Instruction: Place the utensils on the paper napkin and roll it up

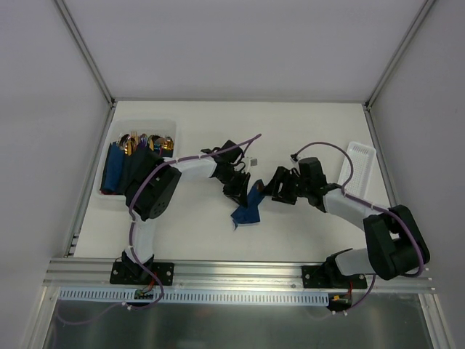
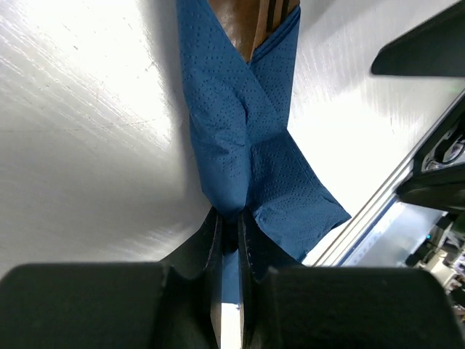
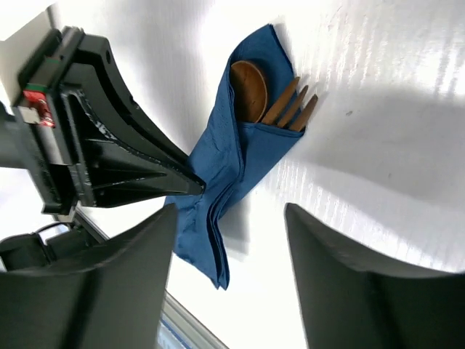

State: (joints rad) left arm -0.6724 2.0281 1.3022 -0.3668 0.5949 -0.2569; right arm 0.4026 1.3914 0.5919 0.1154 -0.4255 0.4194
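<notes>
The left gripper (image 2: 229, 218) is pinched almost fully closed on the paper napkin (image 2: 240, 131), its two fingertips clamping one folded edge where the wrapped layers cross. From that pinch the dark blue paper runs away from the fingers as a narrow bundle lying on the white table (image 3: 378, 109). At the bundle's far, open end the utensils (image 3: 272, 102) stick out: the bronze-brown bowl of a spoon (image 3: 249, 89) and, just beside it, the tines of a fork (image 3: 289, 110). On the other side of the pinch, a loose flap of the napkin fans out past the left fingertips. The right gripper (image 3: 231, 218) stands wide open and holds nothing. In its wrist view the napkin's loose lower end shows in the gap between its fingers (image 3: 131, 291); whether it touches either cannot be told. From above, a clear bin (image 1: 174, 138) with more cutlery sits partly under the left arm.
</notes>
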